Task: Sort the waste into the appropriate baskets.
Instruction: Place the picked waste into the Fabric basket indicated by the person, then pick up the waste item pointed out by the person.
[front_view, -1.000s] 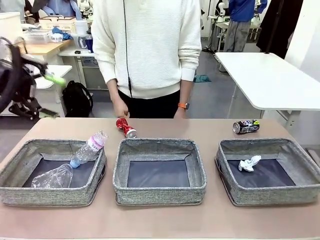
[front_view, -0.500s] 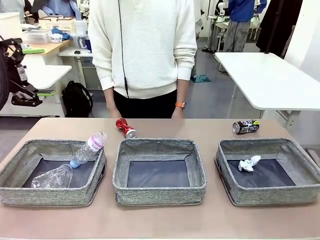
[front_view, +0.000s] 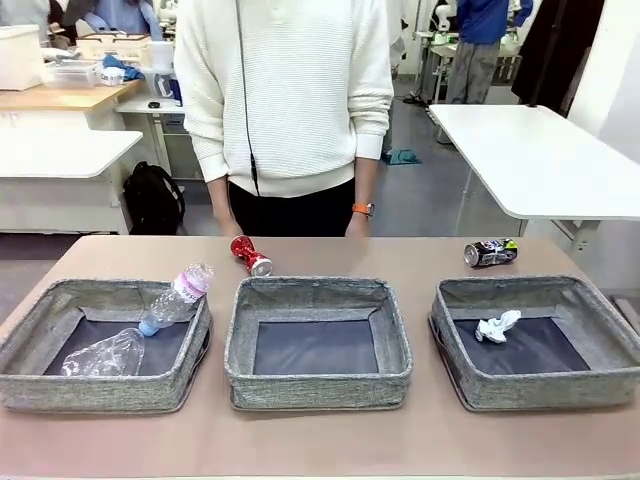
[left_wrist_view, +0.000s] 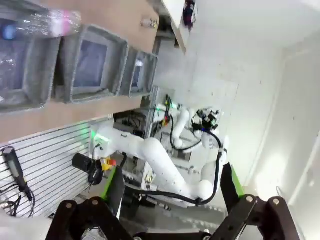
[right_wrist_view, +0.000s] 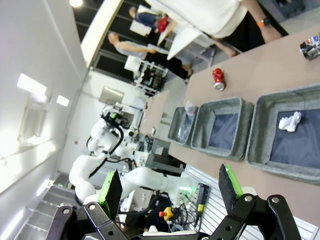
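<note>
Jaws wide apart, left gripper (left_wrist_view: 172, 181) and right gripper (right_wrist_view: 170, 190) hold nothing; red can (front_view: 251, 255) and black can (front_view: 492, 252) wait, surely for the middle basket (front_view: 318, 378).

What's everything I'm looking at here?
baskets: three, grey, in a row on table: left basket, middle basket, right basket
crushed bottle: one, clear, in left basket
small bottle: one, pink label, leaning on left basket's wall
crumpled paper: one, white, in right basket
red can: one, red, table, behind middle basket
black can: one, black, table, behind right basket
person: one, white sweater, far side
left pincer: one, black and green, open, empty
right pincer: one, black and green, open, empty
</note>
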